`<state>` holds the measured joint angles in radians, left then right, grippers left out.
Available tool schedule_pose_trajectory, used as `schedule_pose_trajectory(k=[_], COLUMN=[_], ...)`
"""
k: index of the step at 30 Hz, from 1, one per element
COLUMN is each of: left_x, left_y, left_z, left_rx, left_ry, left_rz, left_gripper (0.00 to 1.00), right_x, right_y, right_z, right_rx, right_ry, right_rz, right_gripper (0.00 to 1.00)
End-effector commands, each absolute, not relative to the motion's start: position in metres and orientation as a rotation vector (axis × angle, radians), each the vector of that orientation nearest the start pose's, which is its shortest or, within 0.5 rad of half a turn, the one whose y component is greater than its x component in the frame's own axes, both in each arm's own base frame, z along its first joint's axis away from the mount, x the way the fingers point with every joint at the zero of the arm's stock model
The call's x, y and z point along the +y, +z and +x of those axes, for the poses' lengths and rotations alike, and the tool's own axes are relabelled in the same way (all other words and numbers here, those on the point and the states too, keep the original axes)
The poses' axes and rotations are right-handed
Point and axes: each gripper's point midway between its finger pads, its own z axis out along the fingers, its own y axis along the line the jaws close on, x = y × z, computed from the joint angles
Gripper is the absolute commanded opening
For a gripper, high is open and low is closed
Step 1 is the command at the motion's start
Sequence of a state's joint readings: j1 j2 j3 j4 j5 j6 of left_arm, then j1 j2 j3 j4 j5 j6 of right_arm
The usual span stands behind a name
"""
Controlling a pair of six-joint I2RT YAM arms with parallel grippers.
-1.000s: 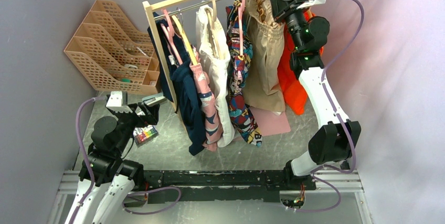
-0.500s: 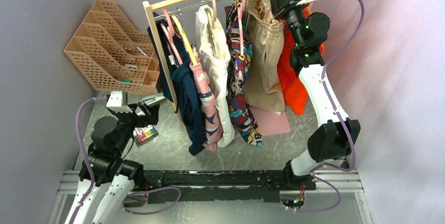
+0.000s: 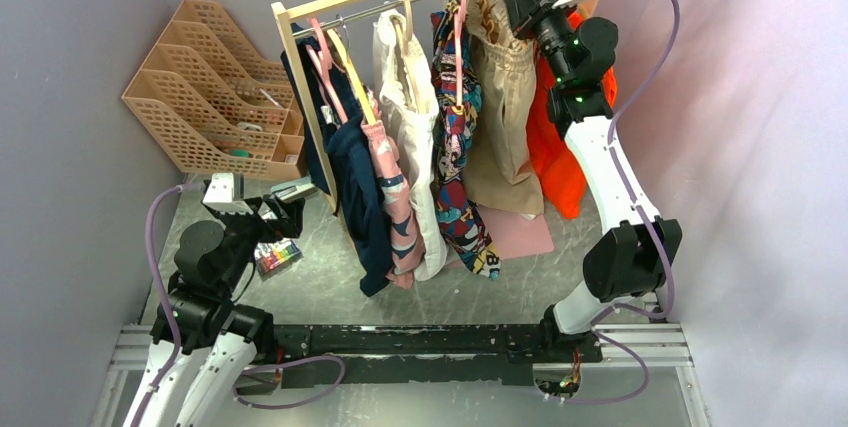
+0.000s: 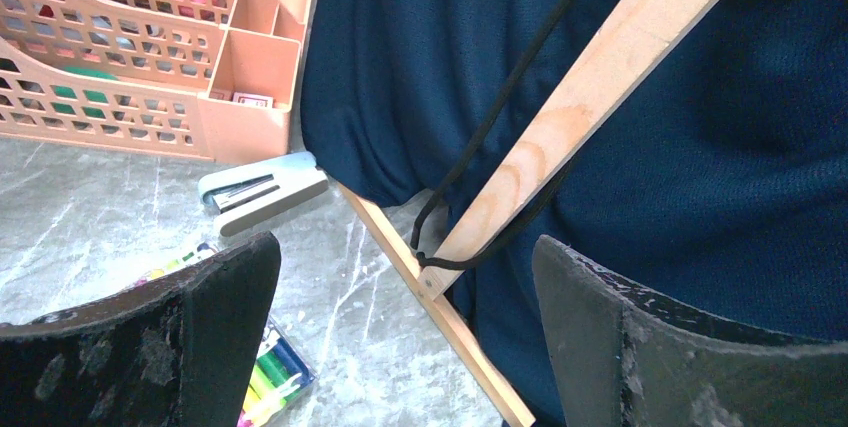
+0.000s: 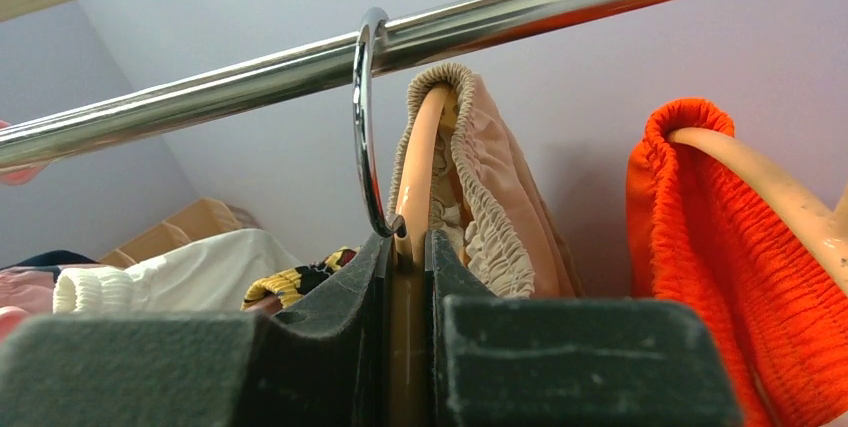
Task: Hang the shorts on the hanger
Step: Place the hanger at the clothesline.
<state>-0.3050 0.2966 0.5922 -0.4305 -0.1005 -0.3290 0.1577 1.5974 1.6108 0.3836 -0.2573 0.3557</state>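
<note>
Two end effectors show. The right end effector (image 5: 408, 257), up at the far right under the metal rail (image 5: 560, 2), is pinching the hanger (image 5: 418, 147) just below its hook (image 5: 362, 127). The shorts (image 5: 500, 197) hang over this hanger, touching it, just behind the fingers. The left end effector (image 4: 405, 257) is spread wide, well above the surface (image 4: 90, 217) at the near left.

Carries, on grey marbled table (image 3: 325, 292), peach lattice trays (image 3: 212, 97) far left, stapler (image 4: 262, 190) and marker box (image 3: 277, 255) nearer, pink sheet (image 3: 520, 232) right.
</note>
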Motion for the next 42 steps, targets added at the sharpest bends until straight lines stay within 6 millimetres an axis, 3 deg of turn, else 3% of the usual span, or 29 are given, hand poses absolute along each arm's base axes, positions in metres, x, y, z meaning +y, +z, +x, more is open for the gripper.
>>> schedule_pose_trajectory(k=[1, 10, 14, 16, 20, 25, 36, 42], left_x=[-0.067, -0.068, -0.068, -0.067, -0.067, -0.069, -0.071, -0.073], left_y=[0.252, 0.252, 0.252, 0.253, 0.254, 0.254, 0.257, 0.259], left_z=[0.220, 0.220, 0.219, 0.219, 0.218, 0.219, 0.215, 0.213], left_rx=[1.694, 1.696, 1.695, 1.691, 1.686, 1.686, 1.666, 1.660], left_ry=[-0.399, -0.399, -0.399, -0.400, -0.402, -0.408, -0.426, -0.439], left_rz=[-0.077, -0.077, -0.076, -0.077, -0.077, -0.070, -0.059, -0.048], left_gripper=[1.00, 1.00, 1.00, 1.00, 1.00, 0.99, 1.00, 1.00], right_x=[0.140, 0.135, 0.133, 0.133, 0.133, 0.119, 0.091, 0.102], right_y=[0.525, 0.503, 0.503, 0.503, 0.505, 0.517, 0.513, 0.502], right_z=[0.483, 0.486, 0.484, 0.484, 0.475, 0.452, 0.388, 0.386], right_rx=[1.153, 1.266, 1.281, 1.294, 1.323, 1.344, 1.427, 1.489], right_ry=[0.552, 0.439, 0.416, 0.410, 0.403, 0.354, 0.267, 0.317], right_rz=[-0.128, -0.093, -0.085, -0.088, -0.086, -0.065, -0.051, -0.088], right_gripper=[0.00, 0.00, 0.00, 0.09, 0.39, 0.50, 0.54, 0.53])
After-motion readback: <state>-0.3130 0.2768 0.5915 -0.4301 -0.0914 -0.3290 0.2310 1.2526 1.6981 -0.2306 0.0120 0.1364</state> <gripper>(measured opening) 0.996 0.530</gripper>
